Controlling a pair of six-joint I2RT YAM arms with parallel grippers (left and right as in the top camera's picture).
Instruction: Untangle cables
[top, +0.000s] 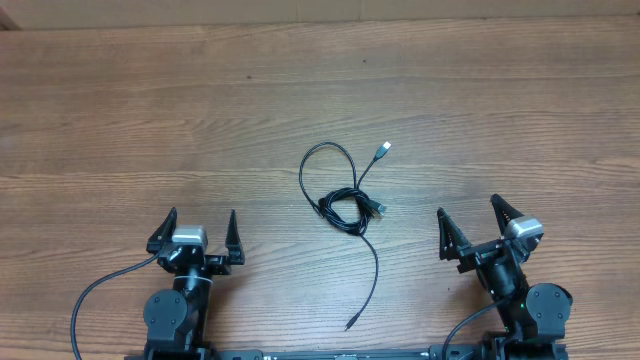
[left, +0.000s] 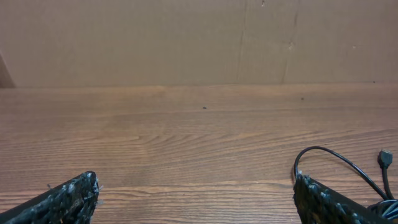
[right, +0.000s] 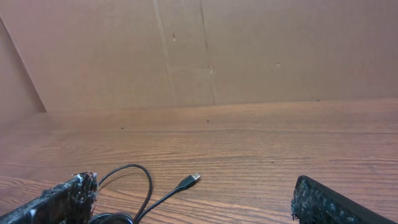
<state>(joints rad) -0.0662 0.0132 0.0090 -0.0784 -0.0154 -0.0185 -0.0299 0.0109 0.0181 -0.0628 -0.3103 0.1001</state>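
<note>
While the left fingers (top: 232, 236) and right fingers (top: 444, 238) stand spread wide and empty at lower left and lower right, the cables (top: 345, 205) lie knotted mid-frame on the bench (top: 150, 120); pinching the knot (top: 352, 212) itself could cinch it tighter, and such thin cord may slip free

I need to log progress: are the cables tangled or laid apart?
Tangled. The cables cross in one tight knot, with a loop and loose plug ends trailing out from it.
</note>
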